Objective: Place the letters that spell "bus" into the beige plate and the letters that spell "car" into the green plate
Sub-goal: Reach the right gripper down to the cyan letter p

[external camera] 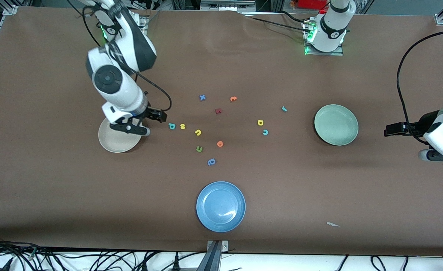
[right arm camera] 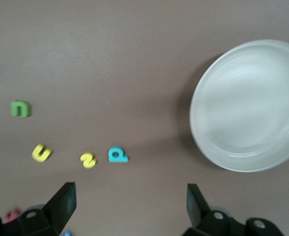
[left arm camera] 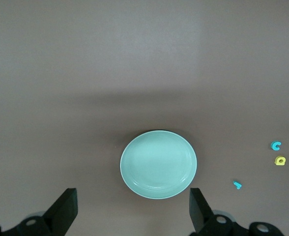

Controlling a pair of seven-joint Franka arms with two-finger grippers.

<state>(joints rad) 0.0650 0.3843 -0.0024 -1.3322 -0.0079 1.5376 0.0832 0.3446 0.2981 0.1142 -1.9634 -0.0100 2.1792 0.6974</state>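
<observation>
The beige plate [external camera: 113,145] [right arm camera: 247,105] lies empty toward the right arm's end. My right gripper [external camera: 131,128] [right arm camera: 130,206] hangs open over its rim, holding nothing. Beside the plate lie the teal "b" [external camera: 172,126] [right arm camera: 118,155], the small yellow "s" [external camera: 182,126] [right arm camera: 88,160] and the yellow "u" [external camera: 197,132] [right arm camera: 41,153]. The green plate [external camera: 336,124] [left arm camera: 158,164] is empty too. Near it lie the yellow "a" [external camera: 260,122] [left arm camera: 280,161], the teal "c" [external camera: 265,132] [left arm camera: 276,145] and the teal "r" [external camera: 284,109] [left arm camera: 237,185]. My left gripper [external camera: 441,157] [left arm camera: 132,216] waits open and empty at the left arm's end of the table.
A blue plate [external camera: 220,206] sits nearest the front camera. Loose letters lie mid-table: a green one [external camera: 199,149] [right arm camera: 20,108], an orange one [external camera: 220,143], a blue one [external camera: 211,162], a blue "x" [external camera: 202,97], another orange [external camera: 233,99] and a red one [external camera: 218,111].
</observation>
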